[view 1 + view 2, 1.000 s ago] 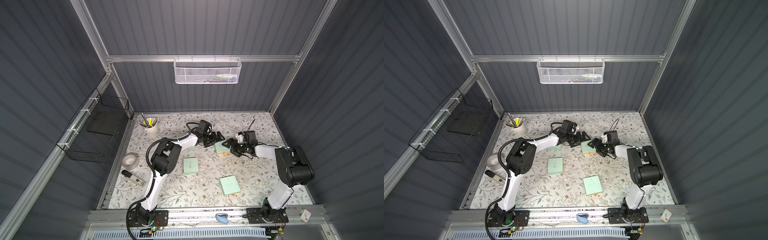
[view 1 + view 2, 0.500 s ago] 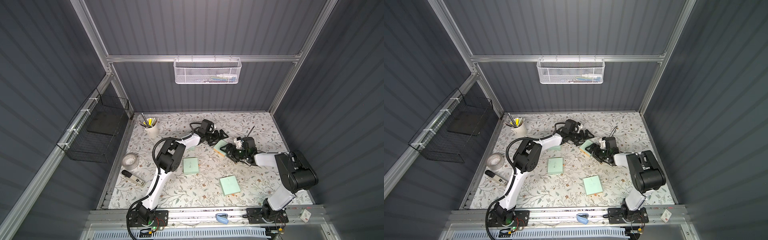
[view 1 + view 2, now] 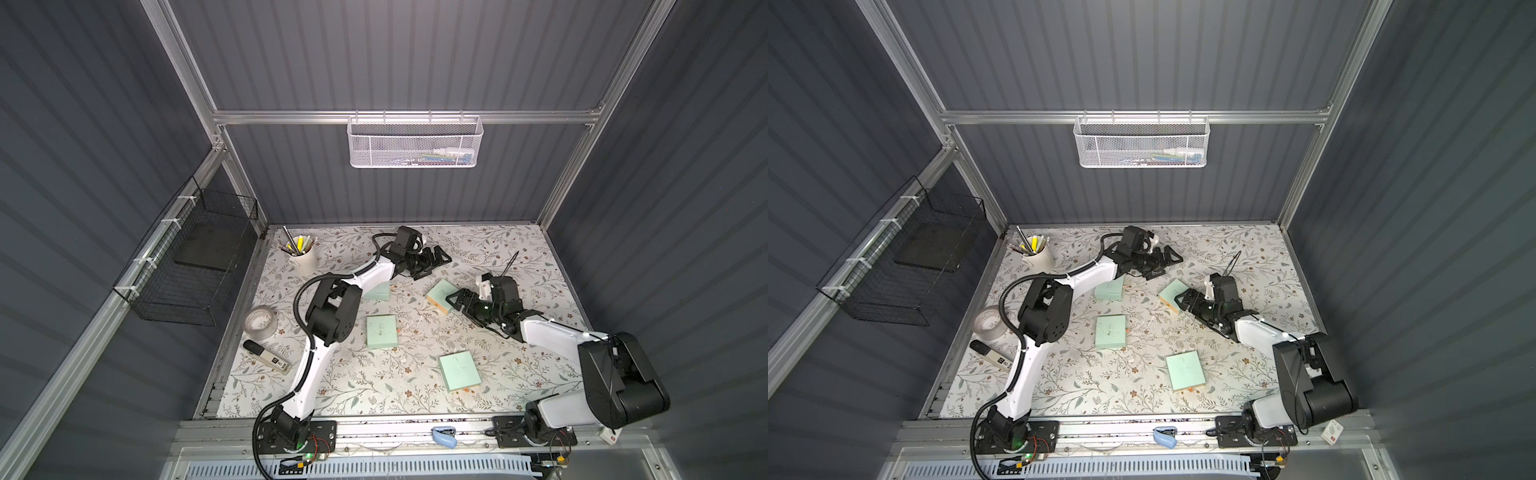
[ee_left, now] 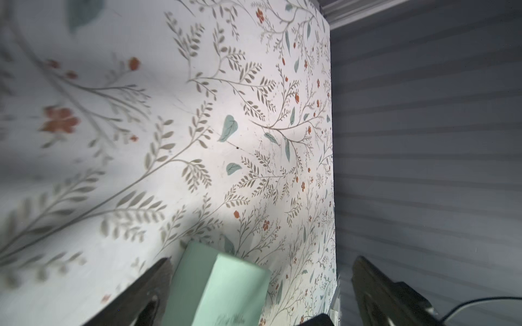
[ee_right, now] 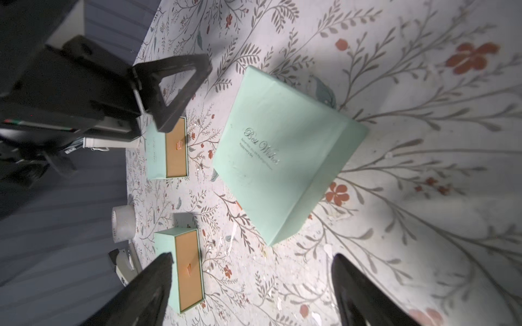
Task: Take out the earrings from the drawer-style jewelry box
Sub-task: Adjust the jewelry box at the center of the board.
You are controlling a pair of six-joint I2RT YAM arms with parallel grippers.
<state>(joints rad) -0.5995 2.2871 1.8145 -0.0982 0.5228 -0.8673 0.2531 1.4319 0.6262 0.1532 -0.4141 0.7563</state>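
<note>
Right claw is spread wide and holds nothing. It sits low over the desk, its tips just beside a lettered mint jewelry box that lies askew near the desk's middle, toward the far edge. Left claw is spread too and empty, close to the far edge. Other mint boxes lie nearer the front edge, and two show orange drawer fronts. The earrings seem to be the tiny whitish specks on the bare desk beside those fronts, though they are too small to be sure.
</note>
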